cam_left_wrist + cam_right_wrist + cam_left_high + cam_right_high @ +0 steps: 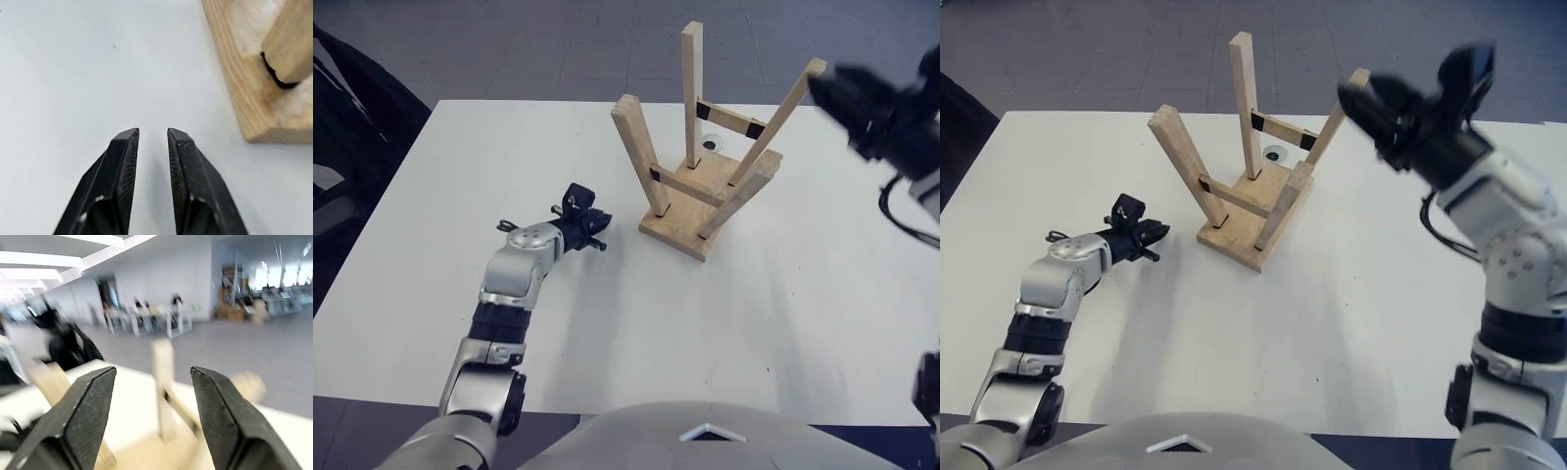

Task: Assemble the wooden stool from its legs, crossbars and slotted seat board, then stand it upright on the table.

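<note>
**Head cam:** the stool (705, 186) sat upside down on the table (460, 196), right of centre toward the far edge. The seat board (680, 235) lay flat on the surface, with four legs pointing up and crossbars (729, 119) between them. It looked assembled, so my read was that the flip was what remained.

The left gripper (599, 233) was low over the table, just left of the seat board and not touching it. The right gripper (1408, 90) was raised beside the top of the far right leg (1337, 113). It was blurred, so I couldn't tell whether it touched the leg.

**Handling, judged:**
- Solid wood, rigid, fairly light, and the dry grain wouldn't be slippery.
- The joints looked like push-fits, so a lift by one leg tip could lever a leg out of its slot.
- A better hold would be on a leg low down near the seat board, or on a crossbar next to its joint, with the other arm steadying the board edge.

**Left wrist:** the left gripper (153, 133) had its fingers a narrow gap apart, with nothing between them and bare table below. A corner of the seat board (244, 88) lay just beyond, with one leg (293, 44) seated in its slot. The frame edge cut off the rest of the stool.

**Right wrist:** the right gripper (154, 374) was spread wide and empty. One leg (164, 377) stood in the gap farther off, with a crossbar (183, 413) running off it. Heavy blur made the distance to that leg hard to judge.
</note>
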Robot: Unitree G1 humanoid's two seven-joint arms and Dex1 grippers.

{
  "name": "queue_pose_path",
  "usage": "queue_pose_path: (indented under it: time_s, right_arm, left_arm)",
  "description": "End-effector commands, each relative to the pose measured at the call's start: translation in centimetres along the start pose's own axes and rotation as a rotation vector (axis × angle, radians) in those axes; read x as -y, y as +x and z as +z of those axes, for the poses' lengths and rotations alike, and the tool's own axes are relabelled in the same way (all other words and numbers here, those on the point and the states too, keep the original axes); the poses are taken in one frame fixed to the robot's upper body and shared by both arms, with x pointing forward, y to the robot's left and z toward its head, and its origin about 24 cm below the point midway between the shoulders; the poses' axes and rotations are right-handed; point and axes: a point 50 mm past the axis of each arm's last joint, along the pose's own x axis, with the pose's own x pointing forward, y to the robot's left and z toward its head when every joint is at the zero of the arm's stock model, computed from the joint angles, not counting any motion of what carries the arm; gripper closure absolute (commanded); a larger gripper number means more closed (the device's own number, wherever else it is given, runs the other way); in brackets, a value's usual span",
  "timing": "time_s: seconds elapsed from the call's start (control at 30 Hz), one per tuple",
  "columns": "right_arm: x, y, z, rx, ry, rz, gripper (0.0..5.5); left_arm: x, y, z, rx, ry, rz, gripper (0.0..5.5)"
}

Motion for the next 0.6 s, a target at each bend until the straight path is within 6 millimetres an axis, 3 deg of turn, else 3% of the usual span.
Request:
queue_pose_path:
  time_s: [0.03, 0.3, 0.47, 0.6]
  right_arm:
    - [-0.3, 0.8, -5.5, -0.236, -0.074, 0.001, 2.7]
    - [1.5, 9.5, -12.0, -0.399, -0.153, -0.125, 2.7]
    - [2.4, 10.9, -13.8, -0.493, -0.239, -0.162, 2.7]
    - [5.1, 8.9, -13.9, -0.526, -0.275, -0.262, 2.7]
  left_arm:
    - [0.6, 2.0, 0.7, -0.007, 0.01, -0.043, 4.41]
    - [2.3, 3.6, -0.7, -0.154, -0.004, -0.227, 4.41]
    - [4.0, 3.3, -0.2, -0.145, -0.006, -0.336, 4.41]
    - [5.9, 2.5, 0.2, -0.134, 0.007, -0.417, 4.41]
